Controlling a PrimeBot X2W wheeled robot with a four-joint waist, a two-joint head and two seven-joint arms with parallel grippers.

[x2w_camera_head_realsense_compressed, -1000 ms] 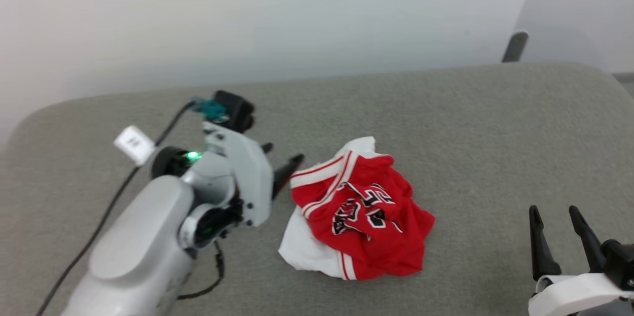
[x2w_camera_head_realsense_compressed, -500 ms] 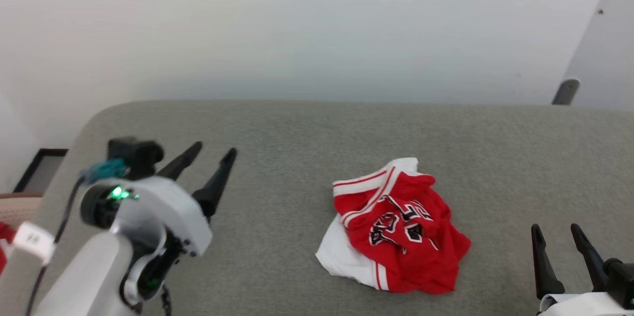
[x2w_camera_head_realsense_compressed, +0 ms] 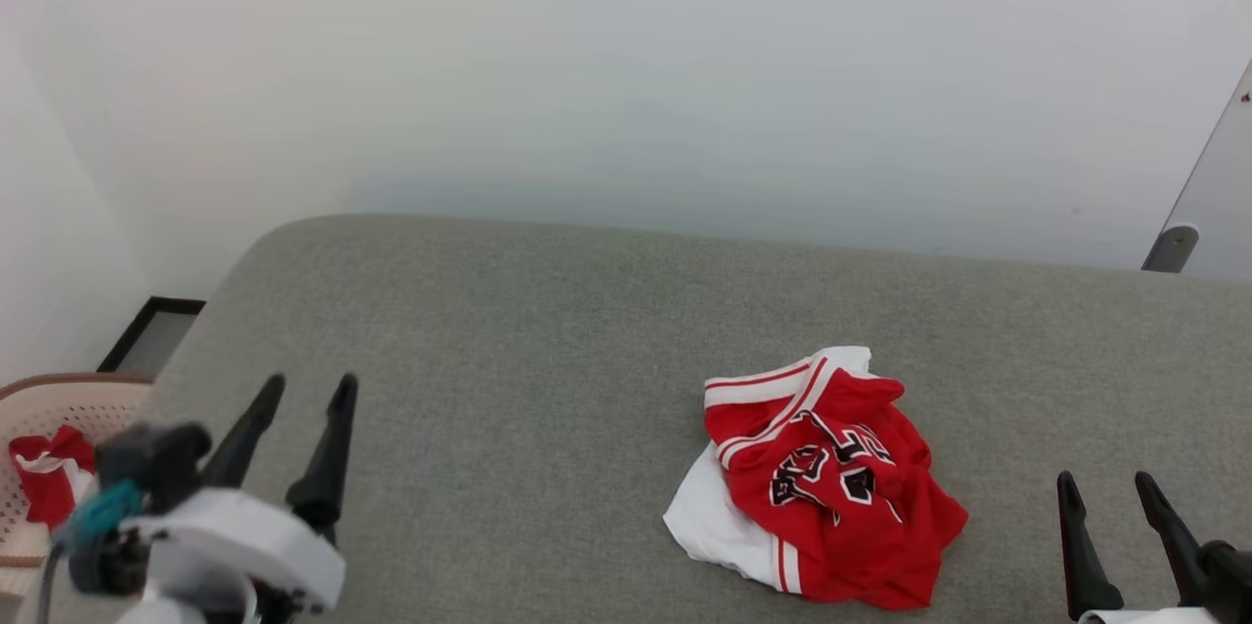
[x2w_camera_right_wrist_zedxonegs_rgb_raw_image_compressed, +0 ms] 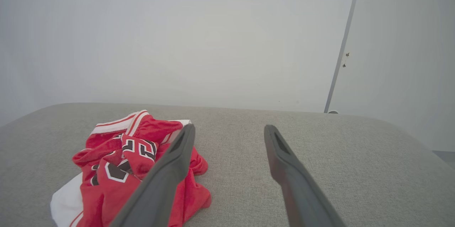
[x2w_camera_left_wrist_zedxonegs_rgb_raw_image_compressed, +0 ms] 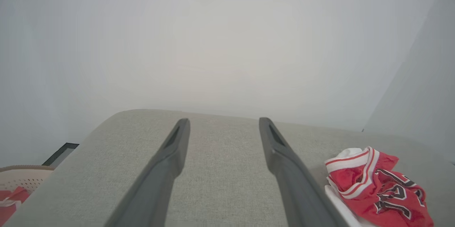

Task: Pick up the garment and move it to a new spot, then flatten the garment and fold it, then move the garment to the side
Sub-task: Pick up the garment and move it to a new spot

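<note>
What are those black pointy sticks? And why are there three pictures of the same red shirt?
The sticks are a robot's two hands, called grippers. Each has two long dark fingers. One picture comes from a camera on the robot's head, looking down: the left gripper is at the lower left and the right gripper at the lower right. The other two pictures come from small cameras on each wrist, looking along that gripper's own fingers. On the grey padded surface lies a crumpled red jersey with white trim and black letters. Both grippers are open and hold nothing, and neither touches the jersey. Off to the left, a pale basket holds another red-and-white cloth.
</note>
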